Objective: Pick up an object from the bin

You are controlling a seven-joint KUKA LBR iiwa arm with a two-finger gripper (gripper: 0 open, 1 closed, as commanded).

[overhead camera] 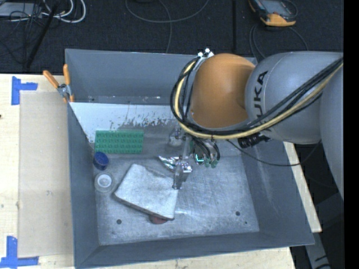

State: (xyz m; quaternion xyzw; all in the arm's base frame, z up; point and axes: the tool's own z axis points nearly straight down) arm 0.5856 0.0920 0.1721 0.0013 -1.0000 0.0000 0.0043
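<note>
Starting at the near side of the bin [224, 203]: a small reddish thing [160, 219] peeks out from under the near edge of a flat grey pad [145, 192], and what it is I can't make out. The pad lies at a slant across the floor left of the middle, the biggest thing in there. Just beside its left corner sits a clear round cap [104, 181], open side up.

And here's the gripper [178, 179], pointing down right at the pad's far right edge, over that corner. Whether it touches the pad, I can't tell, and whether the tool is wide or narrow I can't tell either.

Moving farther back, a blue cap [101, 160] sits just beyond the clear one, near the left wall. Beyond that, a green block [119, 142] with rows of little holes lies flat by the far left slope. Above it all, the orange cover [219, 91] on the arm [297, 94] hangs over the far right of the bin, cables looped round it.
</note>
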